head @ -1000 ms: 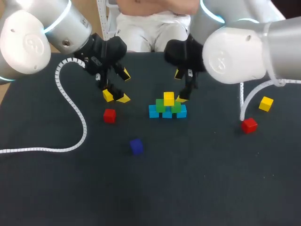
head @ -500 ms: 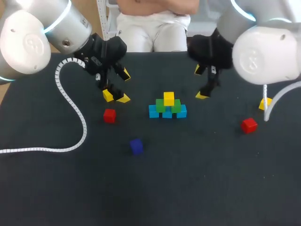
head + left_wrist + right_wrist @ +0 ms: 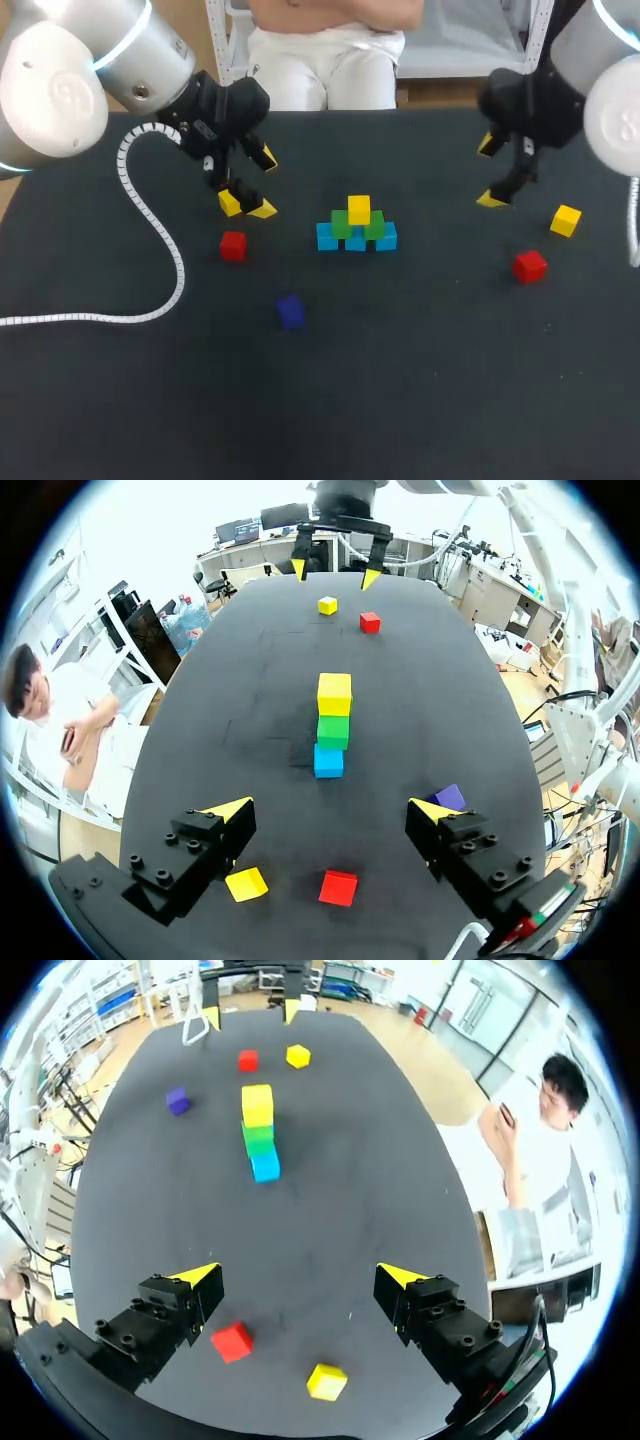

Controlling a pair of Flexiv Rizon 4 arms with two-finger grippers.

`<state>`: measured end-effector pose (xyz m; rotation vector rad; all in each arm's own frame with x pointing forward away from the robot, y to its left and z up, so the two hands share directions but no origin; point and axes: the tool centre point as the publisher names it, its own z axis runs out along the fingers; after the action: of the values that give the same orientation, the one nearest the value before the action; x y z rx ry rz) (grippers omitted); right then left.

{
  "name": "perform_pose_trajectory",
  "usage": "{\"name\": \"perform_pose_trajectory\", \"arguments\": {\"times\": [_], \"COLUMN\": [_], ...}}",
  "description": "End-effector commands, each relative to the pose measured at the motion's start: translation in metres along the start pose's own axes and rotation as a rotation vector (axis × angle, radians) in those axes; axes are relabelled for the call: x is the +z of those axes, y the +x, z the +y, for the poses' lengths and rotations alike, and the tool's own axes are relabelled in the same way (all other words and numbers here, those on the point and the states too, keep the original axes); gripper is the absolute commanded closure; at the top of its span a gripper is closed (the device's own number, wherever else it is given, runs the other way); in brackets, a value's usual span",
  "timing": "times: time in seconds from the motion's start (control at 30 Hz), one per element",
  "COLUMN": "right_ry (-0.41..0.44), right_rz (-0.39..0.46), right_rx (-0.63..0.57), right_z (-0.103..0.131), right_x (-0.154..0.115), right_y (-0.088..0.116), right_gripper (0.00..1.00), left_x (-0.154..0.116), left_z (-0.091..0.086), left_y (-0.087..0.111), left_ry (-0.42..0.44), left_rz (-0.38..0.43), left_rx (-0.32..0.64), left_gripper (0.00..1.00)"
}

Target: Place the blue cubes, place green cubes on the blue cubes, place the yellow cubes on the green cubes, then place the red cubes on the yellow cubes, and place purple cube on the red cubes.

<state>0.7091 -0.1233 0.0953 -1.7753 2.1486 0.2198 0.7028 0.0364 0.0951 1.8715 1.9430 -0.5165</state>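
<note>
At the table's middle stands a small pyramid: a row of blue cubes [image 3: 355, 240], two green cubes [image 3: 346, 226] on them and a yellow cube [image 3: 359, 209] on top. My left gripper [image 3: 264, 183] hangs open left of it, beside a loose yellow cube [image 3: 229, 203]; a red cube [image 3: 233, 245] and the purple cube [image 3: 290, 310] lie nearer the front. My right gripper [image 3: 490, 172] is open at the right, above and behind a yellow cube [image 3: 566, 220] and a red cube [image 3: 530, 266]. In its wrist view the right gripper [image 3: 300, 1275] holds nothing; the red cube [image 3: 232, 1341] lies below it.
A white coiled cable [image 3: 150, 215] trails from my left arm across the table's left side to its left edge. In the left wrist view, the left gripper [image 3: 330, 810] faces the stack [image 3: 333, 727], with my right gripper [image 3: 335, 565] far beyond.
My right arm has swung from beside the pyramid to the right side of the table, still open. The left arm and all cubes have stayed put.
</note>
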Motion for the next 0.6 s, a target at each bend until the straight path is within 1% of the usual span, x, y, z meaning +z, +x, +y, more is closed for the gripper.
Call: {"name": "perform_pose_trajectory", "arguments": {"times": [0.03, 0.17, 0.3, 0.47, 0.57, 0.6], "right_ry": [0.082, 0.121, 0.147, 0.159, 0.146, 0.141], "right_rz": [0.060, 0.112, 0.131, 0.126, 0.081, 0.080], "right_rx": [0.043, 0.108, 0.153, 0.185, 0.210, 0.221], "right_z": [0.018, 0.022, 0.026, 0.026, 0.024, 0.024], "right_x": [-0.016, -0.024, -0.029, -0.033, -0.034, -0.034], "right_y": [0.014, 0.032, 0.044, 0.059, 0.071, 0.075], "right_gripper": [0.00, 0.00, 0.00, 0.00, 0.00, 0.00], "left_x": [0.000, 0.000, 0.000, 0.000, 0.000, 0.000], "left_z": [0.001, 0.001, 0.001, 0.001, 0.001, 0.001], "left_y": [0.000, 0.000, 0.000, 0.000, 0.000, 0.000], "left_ry": [0.002, 0.002, 0.002, 0.002, 0.002, 0.002], "left_rz": [0.003, 0.003, 0.003, 0.003, 0.003, 0.003], "left_rx": [0.000, 0.000, 0.000, 0.000, 0.000, 0.000], "left_gripper": [0.00, 0.00, 0.00, 0.00, 0.00, 0.00]}}
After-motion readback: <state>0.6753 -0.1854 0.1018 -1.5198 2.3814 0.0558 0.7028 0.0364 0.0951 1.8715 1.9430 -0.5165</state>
